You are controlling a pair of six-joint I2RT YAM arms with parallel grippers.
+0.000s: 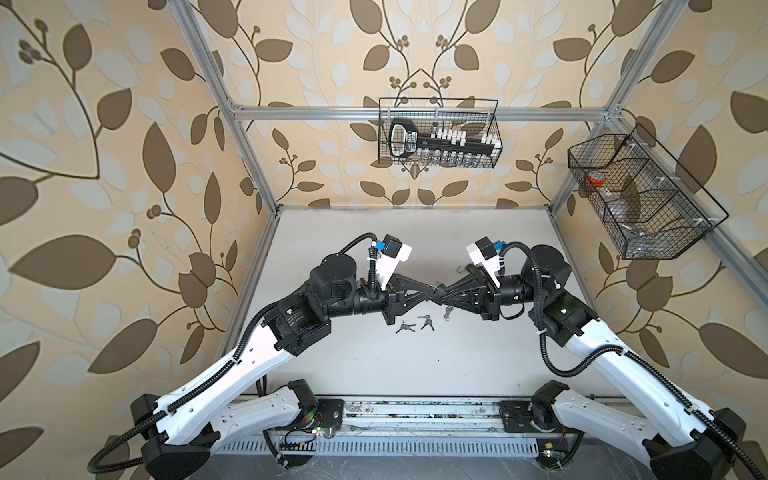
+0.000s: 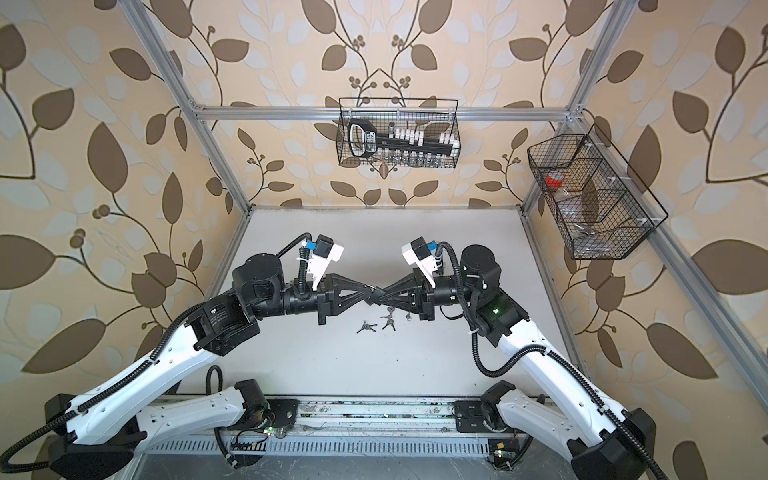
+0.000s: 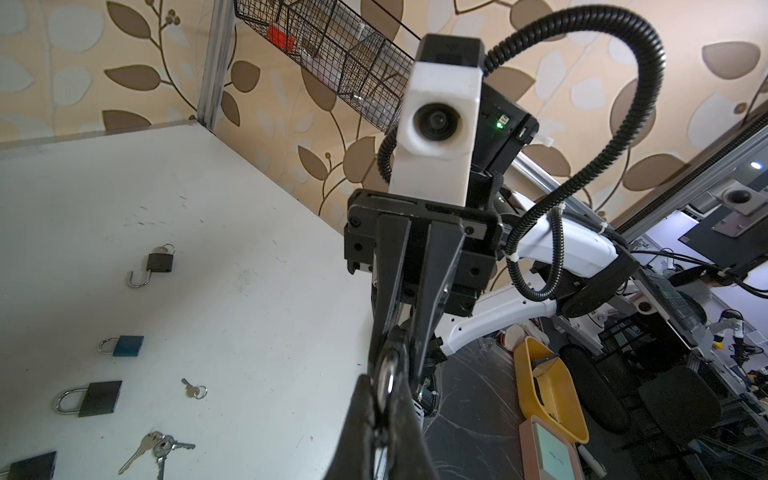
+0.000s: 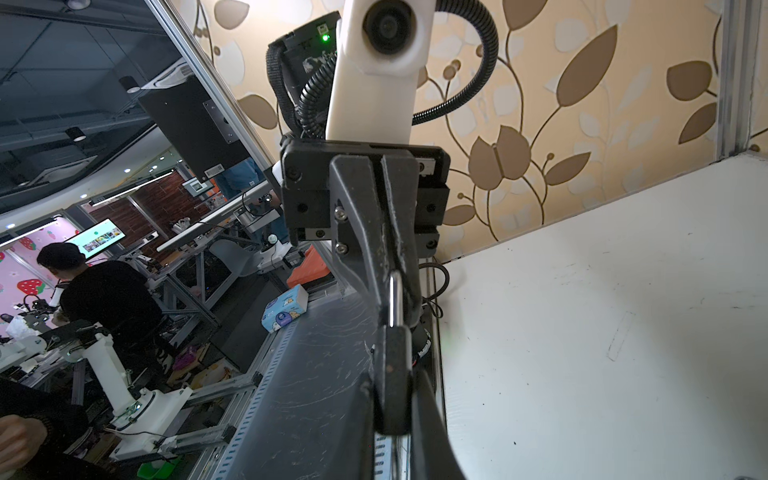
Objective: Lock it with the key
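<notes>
While the left pincer (image 1: 430, 291) from 9 o'clock clamps the shackle (image 4: 395, 299) and the right pincer (image 1: 442, 289) from 3 o'clock grips the body of a padlock (image 4: 392, 374) above the desk (image 1: 415, 365), keys (image 1: 427, 322) lie loose toward 6 o'clock; key-turn judged not yet done.

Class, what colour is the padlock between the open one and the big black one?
Blue padlock; best seen in the left wrist view.

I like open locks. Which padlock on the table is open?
The small dark padlock next to the blue padlock: its shackle is swung out, free at one end. The blue one and the big black padlock have theirs pushed in.
</notes>
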